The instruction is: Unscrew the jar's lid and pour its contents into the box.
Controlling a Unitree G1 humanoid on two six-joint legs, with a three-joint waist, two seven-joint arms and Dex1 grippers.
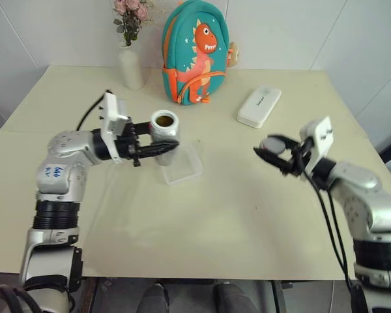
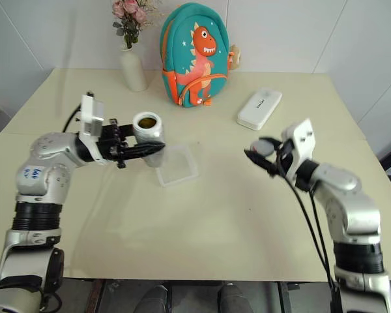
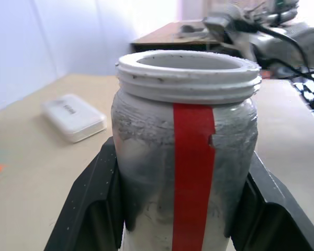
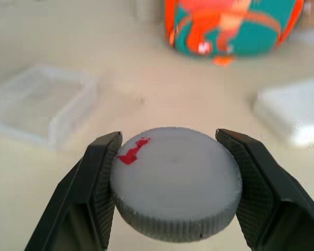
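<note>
Light grey lid [image 4: 175,183] clamped in right fingers [image 4: 102,172]; left fingers [image 3: 99,204] grip jar [image 3: 186,157] (uncapped).

Everything's evenly and brightly lit, with only soft faint shadows cast on the table [image 1: 247,215]. Some washed-out glare is seen behind the jar [image 3: 186,151]. Backpack [image 4: 233,26] and box [image 4: 42,104] are left blurry behind the sharp lid [image 4: 175,180].

Both head views look down over the table [image 1: 247,215]; each wrist view looks closely along its own fingers.
</note>
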